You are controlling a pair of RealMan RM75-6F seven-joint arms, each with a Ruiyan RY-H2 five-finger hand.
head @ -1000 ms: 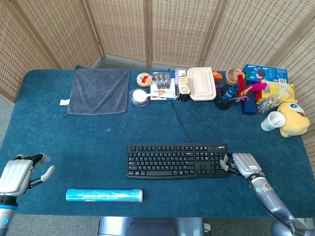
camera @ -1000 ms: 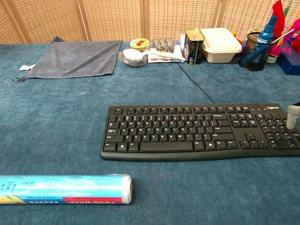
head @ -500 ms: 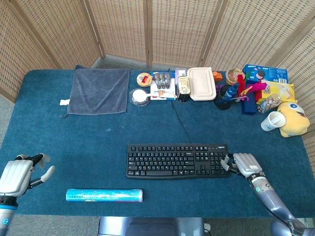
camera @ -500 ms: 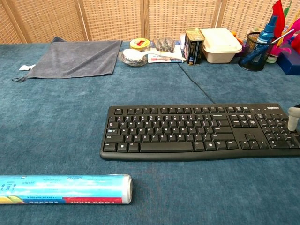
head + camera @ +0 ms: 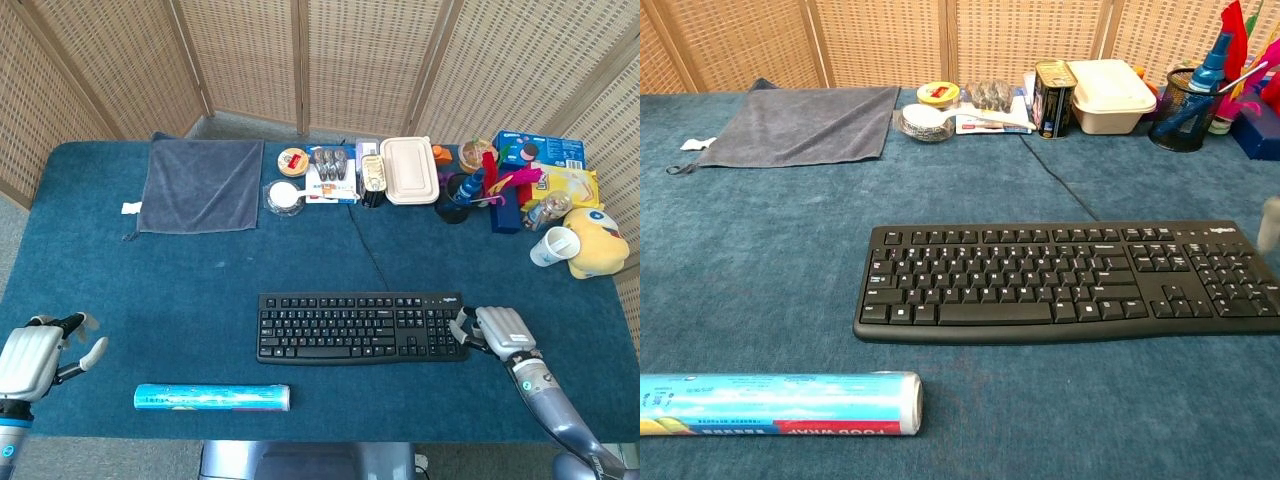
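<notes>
Keyboard (image 5: 362, 326), black and corded, lies flat on the blue desk (image 5: 200, 280), and the right hand (image 5: 497, 331) sits just beside its right end, at about 3 o'clock from the key field. In the head view the fingers (image 5: 461, 329) of that hand reach toward the number pad; whether they touch the keys cannot be told. In the chest view only a blurred pale fingertip shows at the right picture edge, above the number pad. The hand holds nothing, and whether its fingers are spread or curled cannot be told. A small white brand mark sits at the keyboard's upper right corner, reading "logitech" in the chest view.

At about 8 o'clock from the keyboard lies a roll of food wrap (image 5: 775, 403), its long side parallel to the desk's front edge; the words "FOOD WRAP" can be read on its label in the chest view. The left hand (image 5: 38, 355) hovers at 10 o'clock from the roll's left end, apart from it, fingers spread with nothing in them.

Along the far edge, at 12 o'clock from the keyboard, stand a printed tin can (image 5: 1051, 97) and a cream lidded box (image 5: 1110, 95). A grey towel (image 5: 203, 184) lies at 10 o'clock. A mesh pen holder (image 5: 1183, 122) stands at 1 o'clock.
</notes>
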